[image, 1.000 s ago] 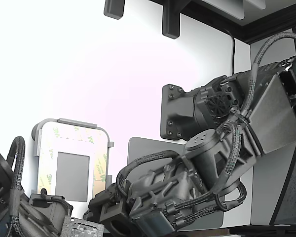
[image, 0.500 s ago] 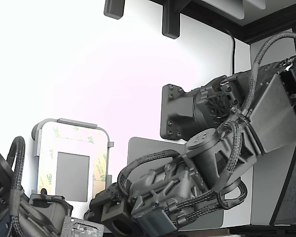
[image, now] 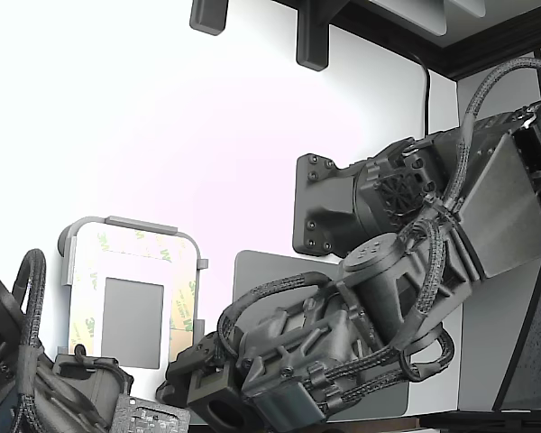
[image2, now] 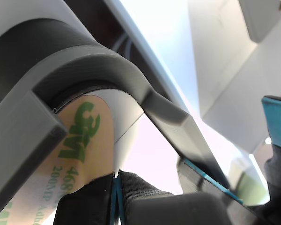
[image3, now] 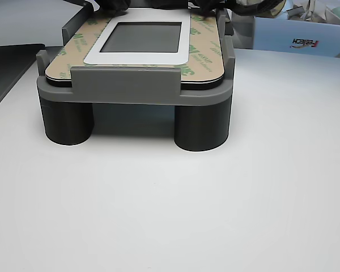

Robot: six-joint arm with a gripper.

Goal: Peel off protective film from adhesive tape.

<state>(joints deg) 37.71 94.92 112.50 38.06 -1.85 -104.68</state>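
Pinching a corner of the thin tan 3M-printed protective film (image2: 79, 154), the dark claw (image2: 116, 197) looks clenched on it. Film frame sits on the grey rounded tray (image3: 124, 93) on the white counter (image3: 170, 204); peel barely begun, nearly all liner left.

I see a white bench (image3: 175, 204), smooth and bare across its near part in the other view. Standing on it is a grey tray (image3: 124, 85), raised on two dark round legs (image3: 201, 127), and it sits right at my claw (image2: 117, 187), which meets its far end. A dark grey mat (image: 279, 271) lies flat on the bench just beside the tray, under my arm. Beyond the claw in the other view, a pale box (image3: 300, 37) rests on the bench.
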